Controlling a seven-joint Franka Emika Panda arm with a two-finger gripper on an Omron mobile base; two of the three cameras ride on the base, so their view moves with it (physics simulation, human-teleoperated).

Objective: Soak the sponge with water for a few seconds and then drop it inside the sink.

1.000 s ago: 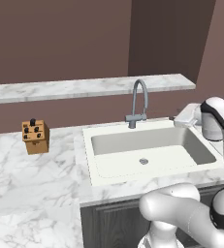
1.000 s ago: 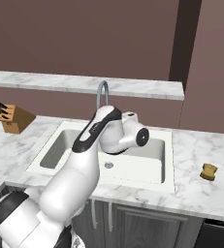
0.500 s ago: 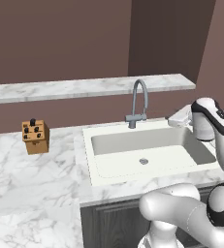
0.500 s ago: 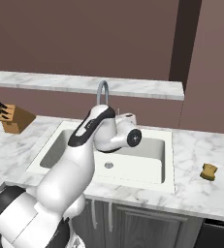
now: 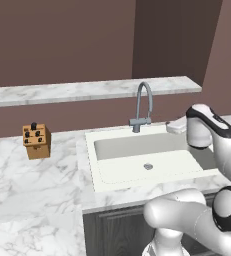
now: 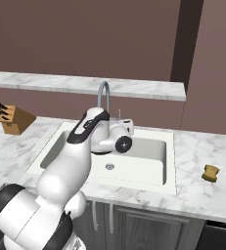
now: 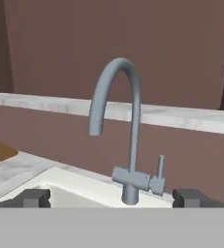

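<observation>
The sponge (image 6: 211,172) is a small yellow-brown lump lying on the marble counter right of the sink (image 6: 169,166). The white basin (image 5: 89,165) has a round grey drain (image 5: 148,166). Behind it stands the grey curved tap (image 5: 144,107), and no water is in view at its spout (image 7: 95,130). My gripper (image 6: 127,126) hovers above the sink's rear right part, level with the tap's base and a short way from it. In the hand view the gripper (image 7: 113,197) is open, with its dark fingertips (image 7: 36,197) far apart, the tap and its side lever (image 7: 160,167) ahead and nothing held.
A brown knife block (image 5: 36,141) stands on the counter left of the sink. A marble ledge (image 5: 87,90) runs along the wall behind the tap. My arm's wrist (image 6: 92,124) arches over the basin. Dark cabinet fronts (image 6: 134,227) lie below the counter.
The hand has swung left over the sink toward the tap and now faces it. The jaws stayed open. The sponge has not moved.
</observation>
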